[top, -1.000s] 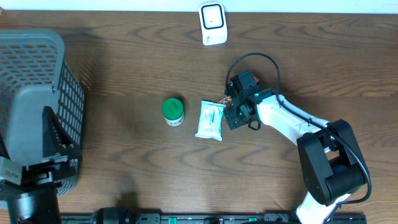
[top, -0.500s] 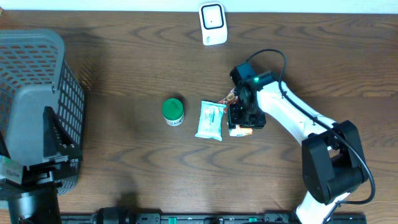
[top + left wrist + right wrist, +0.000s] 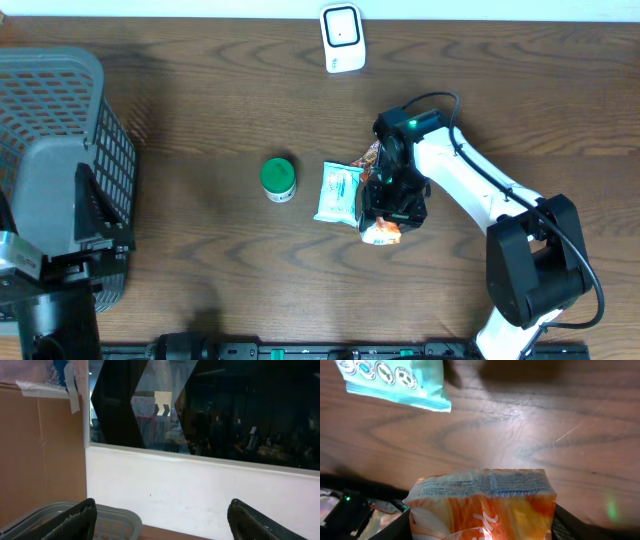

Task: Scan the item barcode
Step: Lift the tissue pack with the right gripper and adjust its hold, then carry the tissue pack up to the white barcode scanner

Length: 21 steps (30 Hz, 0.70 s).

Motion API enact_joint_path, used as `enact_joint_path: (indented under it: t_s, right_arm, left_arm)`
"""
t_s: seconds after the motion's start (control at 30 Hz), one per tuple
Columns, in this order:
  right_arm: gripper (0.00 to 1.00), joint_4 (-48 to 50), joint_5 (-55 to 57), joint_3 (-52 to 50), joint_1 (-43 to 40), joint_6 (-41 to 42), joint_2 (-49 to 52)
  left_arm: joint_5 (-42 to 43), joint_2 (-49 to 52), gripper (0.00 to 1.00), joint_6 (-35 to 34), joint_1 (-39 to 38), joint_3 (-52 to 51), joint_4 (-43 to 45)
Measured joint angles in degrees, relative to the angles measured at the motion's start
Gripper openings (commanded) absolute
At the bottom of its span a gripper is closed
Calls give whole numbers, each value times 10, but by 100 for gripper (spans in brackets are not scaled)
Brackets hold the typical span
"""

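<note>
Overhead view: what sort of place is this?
Probably a mock shop checkout set up in a lab: a white barcode scanner, a grey shopping basket and an orange snack packet.

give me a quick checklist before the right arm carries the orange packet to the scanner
1. Grip: ok, the orange packet sits between the right claw fingers.
2. Barcode facing outward: cannot tell, none is visible in any view.
3. Route to the white scanner: not clear, a red-brown packet lies along it in the overhead view.
4. Teal packet free of the held one: ok, the right wrist view shows a gap.
5. Left claw out of the way: ok, open, over by the basket.
</note>
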Motion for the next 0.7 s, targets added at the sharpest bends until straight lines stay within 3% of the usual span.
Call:
enact_joint_path:
  t_s: [0.13,0.33,0.53,0.7]
  right_arm:
    - [60,3,-5,0,0,-2,0]
    - [61,48,-9,2,0,-4,0]
    - [60,89,-5,6,0,-12,0]
    - [54,69,24,59,0,-22,1]
  left_arm:
    - [0,0,84,0,0,0,10]
    - [0,0,84,-15,0,1,111]
    - [2,-38,84,-47,0,3,78]
    - [7,-140,84,-54,0,10,55]
